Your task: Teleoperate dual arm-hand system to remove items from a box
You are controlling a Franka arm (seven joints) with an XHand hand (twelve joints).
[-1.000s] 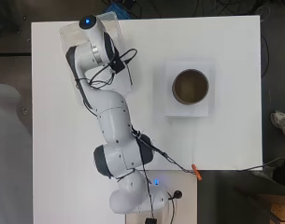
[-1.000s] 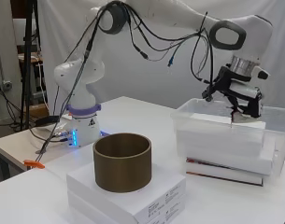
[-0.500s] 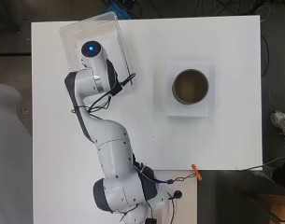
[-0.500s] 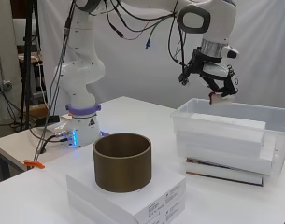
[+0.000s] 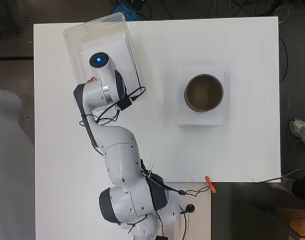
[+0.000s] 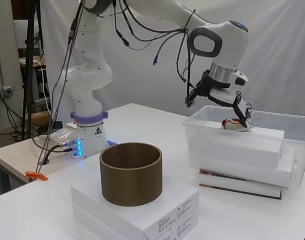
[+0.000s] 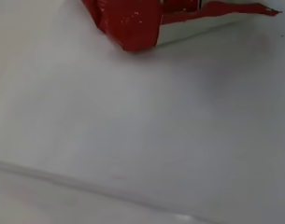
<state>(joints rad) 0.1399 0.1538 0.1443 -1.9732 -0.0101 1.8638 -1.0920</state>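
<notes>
Two containers on the table (image 5: 242,60) here. First one's the clear plastic box (image 6: 292,125), which has a stack of white slabs (image 6: 242,145) inside, and a small red and white packet (image 6: 235,124) sits on top of that stack. Second is the brown ring-shaped cylinder (image 6: 131,172), well apart from the box, standing on its own flat white cartons (image 6: 157,210); nothing visible in it from overhead. The hand (image 6: 240,111) hangs down into the box with fingers open right at the packet, not pinching it. Wrist view shows the packet's red wrapper close up on white. Orange clip (image 5: 210,183) lies at the table edge, far from the box.
</notes>
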